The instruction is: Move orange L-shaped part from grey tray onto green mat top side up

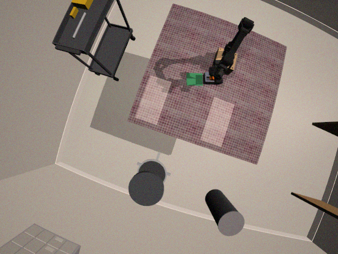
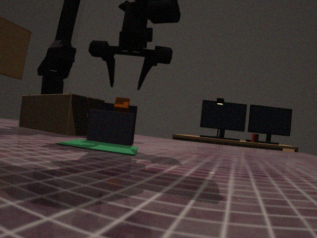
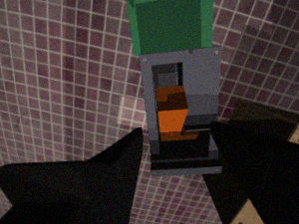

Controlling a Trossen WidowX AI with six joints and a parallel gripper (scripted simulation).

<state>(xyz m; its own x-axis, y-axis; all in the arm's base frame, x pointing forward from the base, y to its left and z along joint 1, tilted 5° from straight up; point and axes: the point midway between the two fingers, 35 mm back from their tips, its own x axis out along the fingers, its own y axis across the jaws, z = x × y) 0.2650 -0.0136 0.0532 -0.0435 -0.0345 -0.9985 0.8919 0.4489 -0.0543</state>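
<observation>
The orange part [image 1: 211, 78] [image 2: 122, 103] [image 3: 171, 120] is tipped in the pocket of the grey tray [image 2: 110, 126] [image 3: 201, 74]. Its raised end stands above the tray's rim, towards the mat side; its L-shaped end is low in the pocket, partly in shadow in the wrist view. My gripper [image 2: 125, 88] [image 3: 175, 129] is open and empty, pointing down above the tray. Its fingertips are higher than the raised end and do not touch it. In the wrist view the fingers lie to either side of the part. The green mat [image 1: 191, 81] [image 2: 78, 143] [image 3: 171, 24] is bare beside the tray.
The arm's wooden base block [image 1: 234, 60] [image 2: 45, 112] stands close behind the tray. The arm's shadow falls across part of the mat and the checked surface. A dark cart [image 1: 110, 50] and a round stool [image 1: 146, 188] stand farther off.
</observation>
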